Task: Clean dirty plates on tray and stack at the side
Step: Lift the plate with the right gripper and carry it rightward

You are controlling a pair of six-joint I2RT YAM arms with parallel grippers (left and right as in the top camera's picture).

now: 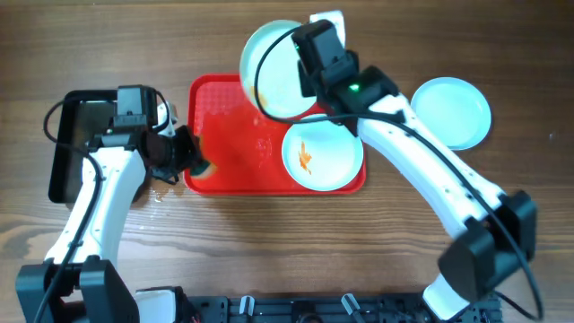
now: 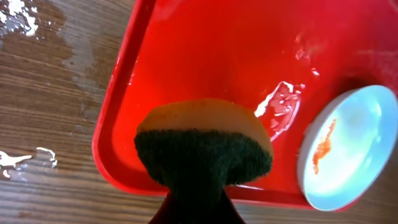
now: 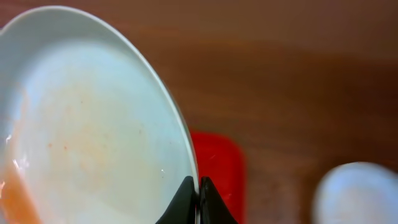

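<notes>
The red tray [image 1: 229, 135] lies mid-table. One plate with an orange smear [image 1: 321, 154] lies on its right end; it also shows in the left wrist view [image 2: 348, 149]. My right gripper [image 3: 198, 196] is shut on the rim of a second plate [image 1: 276, 67], held tilted above the tray's far edge; faint orange smears show on it [image 3: 81, 137]. A third plate [image 1: 453, 109] lies on the table at the right. My left gripper [image 1: 184, 154] is shut on a yellow and green sponge [image 2: 202, 146] over the tray's left front corner [image 2: 118, 143].
A black tray [image 1: 70, 144] lies at the left under my left arm. White wet spots [image 2: 18, 18] mark the wood beside the red tray. A wet patch [image 2: 283, 106] glistens on the red tray.
</notes>
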